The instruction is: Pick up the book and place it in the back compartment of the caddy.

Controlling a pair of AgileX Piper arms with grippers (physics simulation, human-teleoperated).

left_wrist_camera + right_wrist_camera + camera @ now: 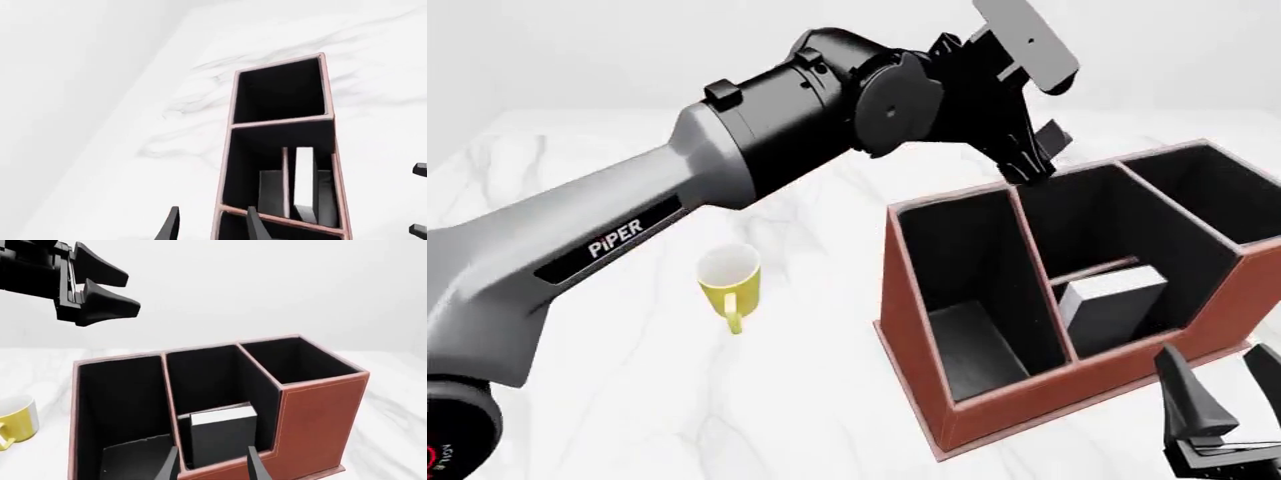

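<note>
Below and just ahead of my right hand (208, 464), its fingers spread, the small black-covered, white-edged book (220, 432) stands in the reddish-brown leather-look caddy (320, 420). Left hand (1030, 165) hovers above, spread. Rigid, probably light; I'd pinch its covers.

Black "PiPER" arm (614, 250), black wrist, black fingers (1194, 395)

Book (305, 182) upright in caddy (280, 150) cell, L end effector (212, 225) above, empty.

Marble table (627, 400) bears caddy (961, 380), mug (729, 279)
</note>
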